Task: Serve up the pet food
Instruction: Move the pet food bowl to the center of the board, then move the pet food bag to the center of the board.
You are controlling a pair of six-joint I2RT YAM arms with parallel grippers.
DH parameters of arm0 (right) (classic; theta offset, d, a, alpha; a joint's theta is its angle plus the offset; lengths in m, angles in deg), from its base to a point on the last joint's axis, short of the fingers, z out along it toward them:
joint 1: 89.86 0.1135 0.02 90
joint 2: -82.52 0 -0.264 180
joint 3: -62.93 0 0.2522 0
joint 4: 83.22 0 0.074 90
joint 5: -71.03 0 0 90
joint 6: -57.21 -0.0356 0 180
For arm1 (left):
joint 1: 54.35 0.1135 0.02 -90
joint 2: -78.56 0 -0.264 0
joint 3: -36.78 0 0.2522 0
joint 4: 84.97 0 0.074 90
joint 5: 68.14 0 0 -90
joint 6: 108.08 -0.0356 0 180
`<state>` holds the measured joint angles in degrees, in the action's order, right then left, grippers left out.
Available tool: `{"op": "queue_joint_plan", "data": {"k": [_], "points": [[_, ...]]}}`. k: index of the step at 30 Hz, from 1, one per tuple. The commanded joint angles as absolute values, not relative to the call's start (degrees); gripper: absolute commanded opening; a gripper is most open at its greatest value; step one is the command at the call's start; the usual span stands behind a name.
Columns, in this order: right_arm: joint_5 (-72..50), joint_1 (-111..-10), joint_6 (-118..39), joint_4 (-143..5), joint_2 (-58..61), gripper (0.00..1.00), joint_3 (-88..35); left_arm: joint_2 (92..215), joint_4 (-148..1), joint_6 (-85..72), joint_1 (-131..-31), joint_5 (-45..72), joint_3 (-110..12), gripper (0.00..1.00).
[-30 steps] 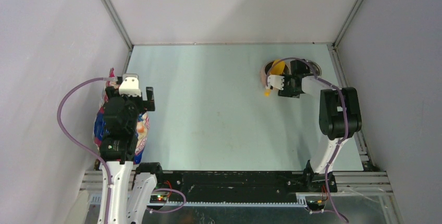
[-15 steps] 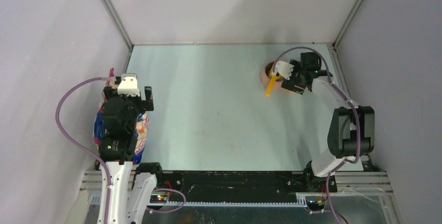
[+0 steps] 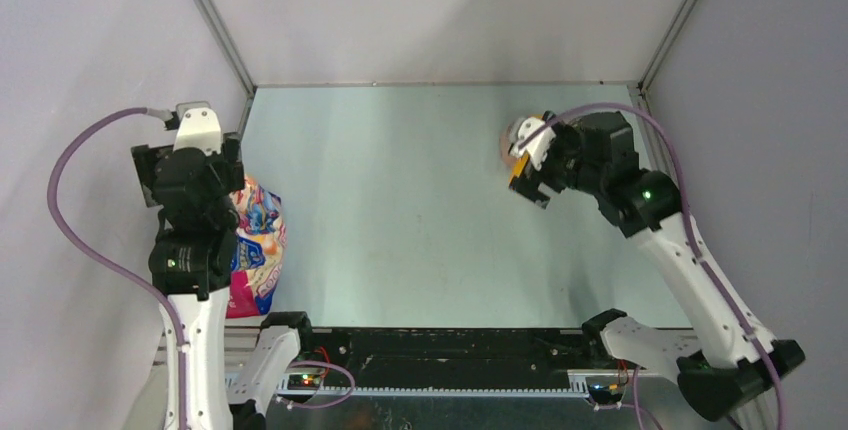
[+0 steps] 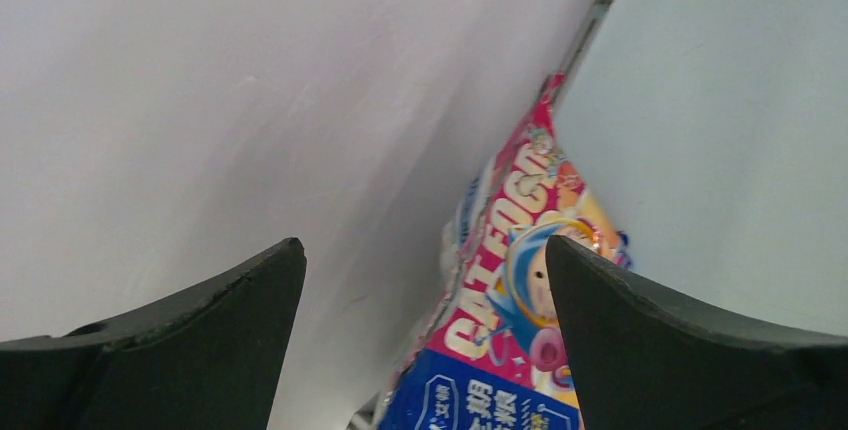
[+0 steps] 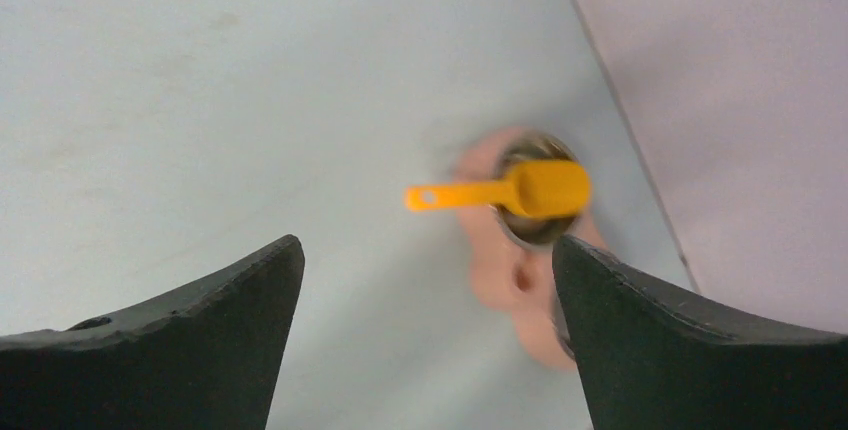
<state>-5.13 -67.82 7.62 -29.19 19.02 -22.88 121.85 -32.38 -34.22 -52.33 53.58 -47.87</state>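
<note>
Bowl [image 5: 498, 288] blurred, pet food [image 5: 537, 232] within hardly made out beneath scoop [image 5: 500, 193], left tool [image 4: 422, 250] and right tool [image 5: 425, 250] seen spread empty, pale counter [image 5: 200, 100], grey walls [image 5: 720, 70].

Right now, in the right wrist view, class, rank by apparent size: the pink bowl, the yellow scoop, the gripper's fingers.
1. The right gripper's fingers: largest, but only because they are nearest the camera.
2. The pink bowl.
3. The yellow scoop, lying across the bowl: smallest.
</note>
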Motion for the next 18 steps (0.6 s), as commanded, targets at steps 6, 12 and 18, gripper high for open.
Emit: {"op": "queue_joint_plan", "data": {"k": [6,12,18], "points": [[3.17,-61.67,3.24,-20.55,22.64,1.00,-20.29,127.62,-18.91,-35.85,-42.29,53.39,-58.21,0.98],[0.43,-54.36,5.62,-18.26,20.03,1.00,-21.92,129.99,-14.77,-35.94,-30.33,39.47,-61.04,0.98],[-0.89,-51.78,5.13,-19.03,15.68,0.99,-22.49,121.96,-13.94,-37.62,-22.62,25.80,-56.39,0.98]]}}
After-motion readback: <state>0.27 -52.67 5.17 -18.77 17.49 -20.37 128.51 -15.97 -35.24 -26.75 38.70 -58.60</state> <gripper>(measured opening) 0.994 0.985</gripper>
